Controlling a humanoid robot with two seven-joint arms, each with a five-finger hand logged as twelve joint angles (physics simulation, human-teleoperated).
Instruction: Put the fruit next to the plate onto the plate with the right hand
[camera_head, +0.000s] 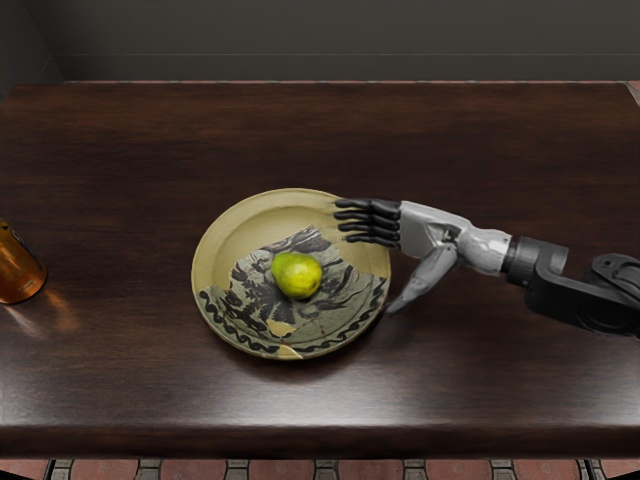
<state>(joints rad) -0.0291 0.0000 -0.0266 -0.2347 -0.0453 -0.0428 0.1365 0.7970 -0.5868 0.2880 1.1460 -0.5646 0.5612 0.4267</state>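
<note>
The fruit (297, 275) is seen settled in the middle of the plate (240, 225) on the desk (450, 130), as the task requires, while the right hand (405, 230) is held over the plate's right rim, fingers straightened and empty, presumably so the fruit is not nudged.

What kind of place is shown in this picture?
Likely a simulated dining room: a dark wooden table, a patterned plate holding a green fruit, and a tiled floor below.

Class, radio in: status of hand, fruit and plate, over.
Right hand open, fingers over plate rim. Fruit resting on plate. Amber object far left, apart.
</note>
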